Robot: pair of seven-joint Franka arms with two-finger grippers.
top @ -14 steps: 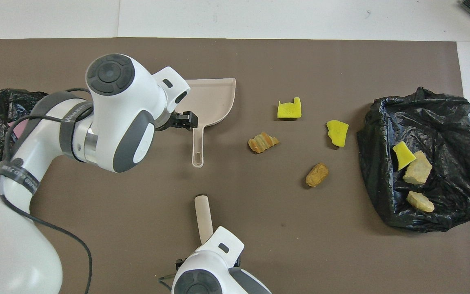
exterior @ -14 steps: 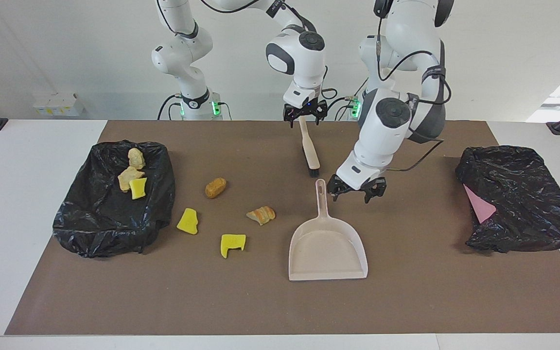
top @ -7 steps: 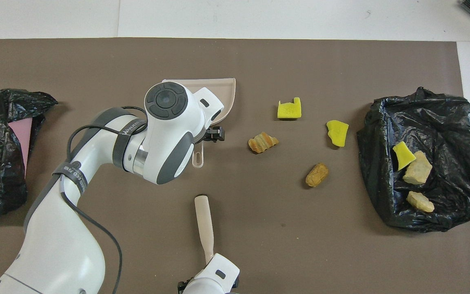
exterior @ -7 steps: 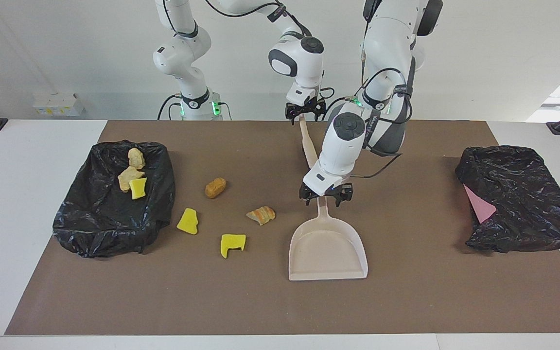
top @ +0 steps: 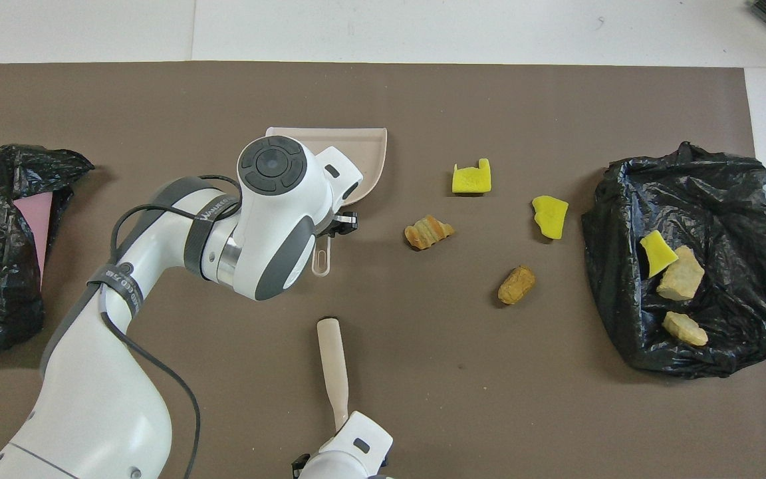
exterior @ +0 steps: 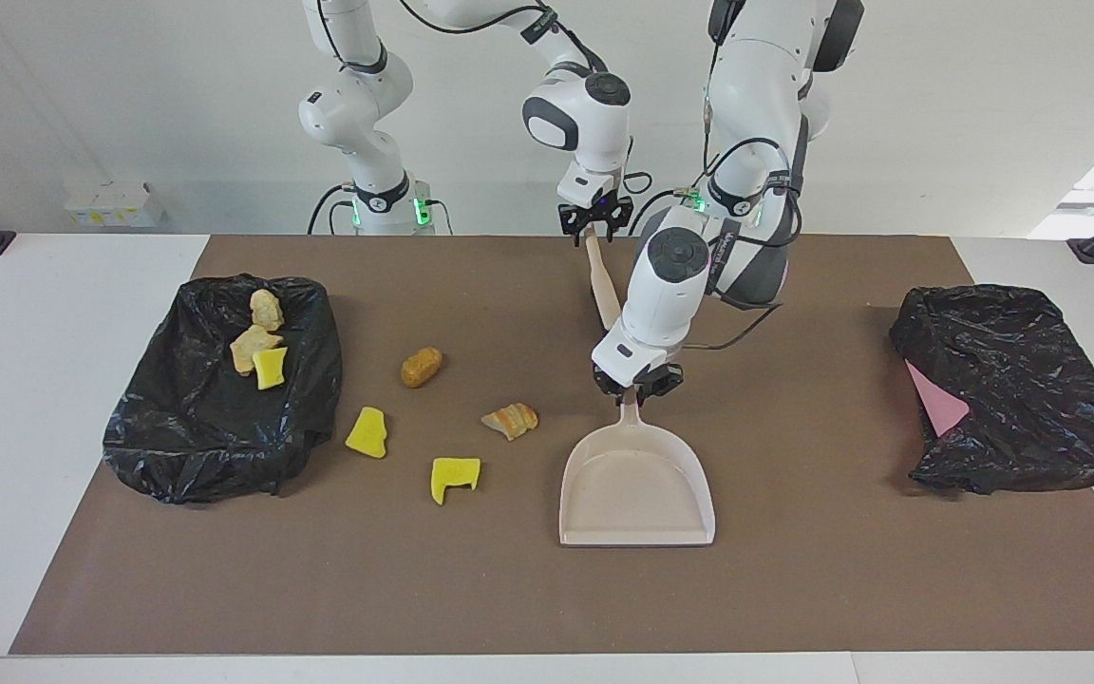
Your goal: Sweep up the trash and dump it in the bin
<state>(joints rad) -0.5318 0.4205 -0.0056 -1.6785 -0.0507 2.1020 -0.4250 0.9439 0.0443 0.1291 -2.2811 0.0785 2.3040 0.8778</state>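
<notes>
Beige dustpan (exterior: 637,484): handle clamped by left gripper (exterior: 637,382).
Brush (exterior: 601,282): right gripper closing on handle end.
Trash (exterior: 509,419): four scraps on mat, three in bin (exterior: 215,418).

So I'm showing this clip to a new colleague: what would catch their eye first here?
Probably the bright scraps: four lie loose on the brown mat, among them a yellow sponge piece, and three more sit in the black bin bag at the right arm's end. Next, the left gripper on the beige dustpan handle mid-table, and the right gripper at the brush handle.
</notes>
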